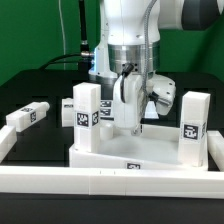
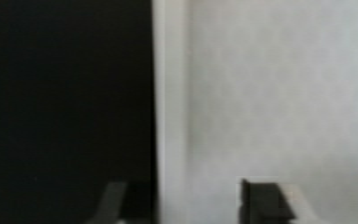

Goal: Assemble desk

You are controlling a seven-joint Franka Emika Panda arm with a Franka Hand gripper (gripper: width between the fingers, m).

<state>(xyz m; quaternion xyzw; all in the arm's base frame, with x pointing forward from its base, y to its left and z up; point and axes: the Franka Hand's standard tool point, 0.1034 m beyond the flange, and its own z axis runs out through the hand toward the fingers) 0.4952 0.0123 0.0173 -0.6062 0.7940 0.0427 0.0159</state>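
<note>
My two-finger gripper (image 1: 127, 122) straddles the far rim of the wide white plastic desk panel (image 1: 110, 155), between an upright white square leg (image 1: 86, 108) at nine o'clock and another leg (image 1: 194, 118) at three. It is likely there to grip the panel by its rim. It grips nothing yet.

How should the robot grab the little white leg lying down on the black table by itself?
Probably best by its middle, coming straight down from above and squeezing across the two long flat sides. The leg lies flat on the table, apart from the other parts, so its top is open and its straight sides suit a pinch.
</note>
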